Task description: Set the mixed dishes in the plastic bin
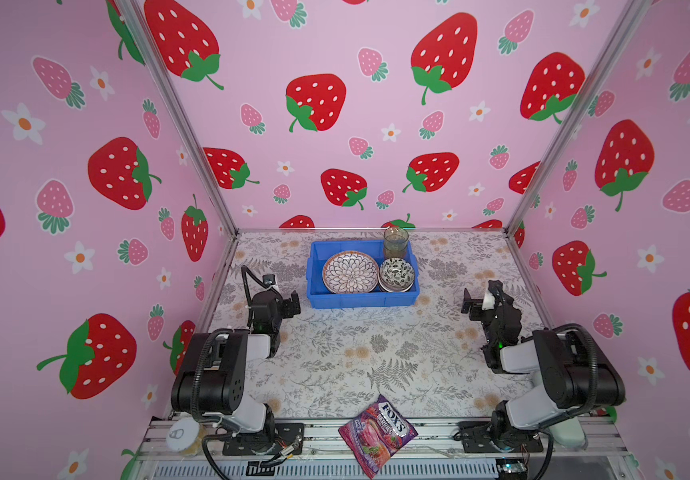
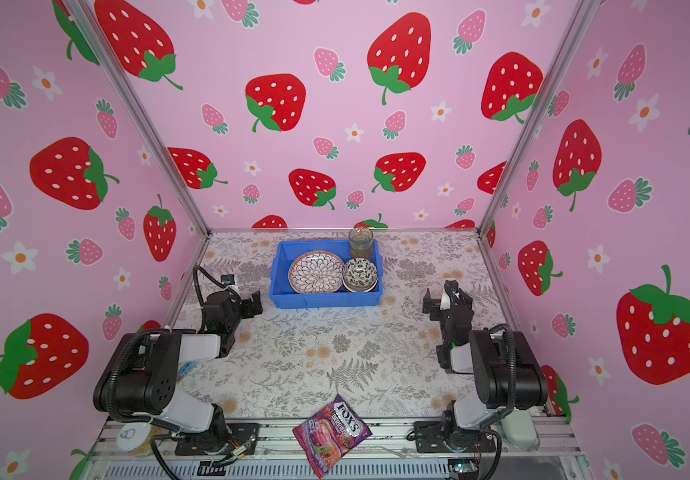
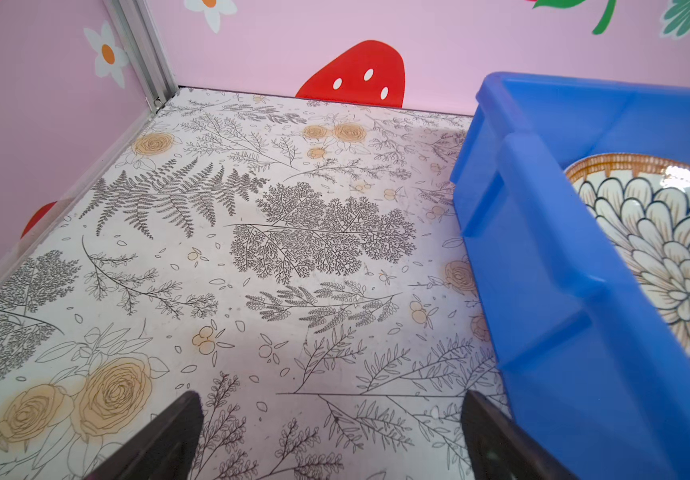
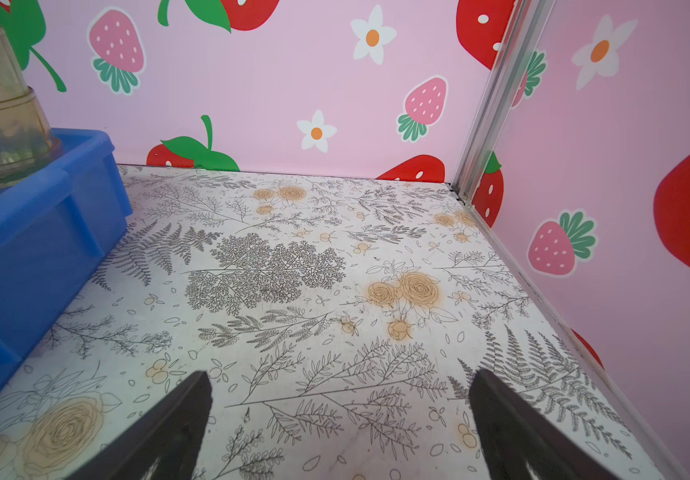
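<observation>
Dishes first: sitting all inside the plastic bin (image 1: 360,302) at the far middle of the desk (image 1: 335,357). Lying flat and taking the wider left part, the petal-patterned plate (image 1: 350,272); nesting in a stack just beside it, the small patterned bowls (image 1: 396,274); standing upright in the far right corner, the stacked tinted glasses (image 1: 395,243), probably for saving room. Hanging low on either side of the bin, clear of its walls, the left gripper (image 1: 294,304) and the right gripper (image 1: 471,306). Spreading wide and gripping nothing, both pairs of fingers (image 3: 169,436), with only bare desk showing between. Looking finished, judging by no dish showing outside the bin. Lying at the near edge, being no dishes: candy bag (image 1: 378,434) and white-lidded jar (image 1: 184,434).
</observation>
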